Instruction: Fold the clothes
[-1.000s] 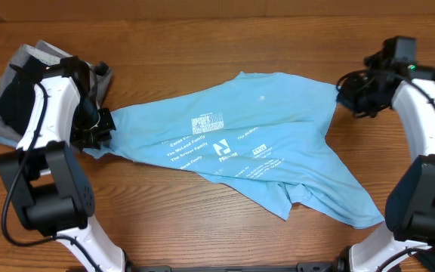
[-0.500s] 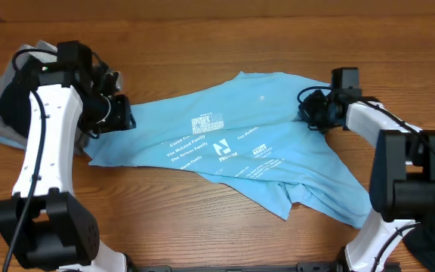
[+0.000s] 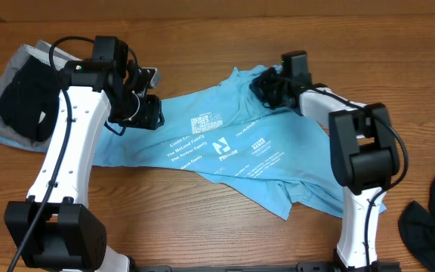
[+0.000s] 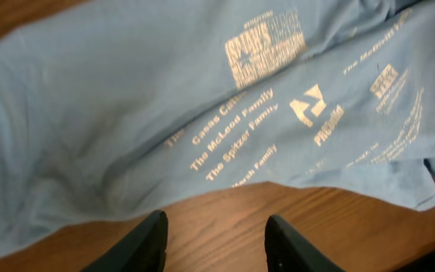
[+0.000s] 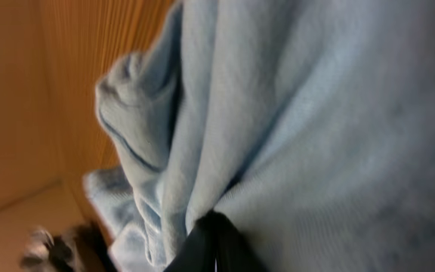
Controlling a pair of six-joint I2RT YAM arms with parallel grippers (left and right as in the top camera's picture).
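Sprawling over the grainy wooden table, the soft light-blue T-shirt lies rumpled, white lettering up. Black and grey garments heap at the far left. The left gripper hangs spread above the shirt's edge. The right gripper pinches bunched shirt cloth.

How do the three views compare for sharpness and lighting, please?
Overhead: evenly lit and sharp, the T-shirt lettering distinct, no harsh glare on the table. Left wrist: slightly soft, dimmer, lettering tinted yellowish. Right wrist: far too close, cloth fills the frame out of focus, wood behind blurred.
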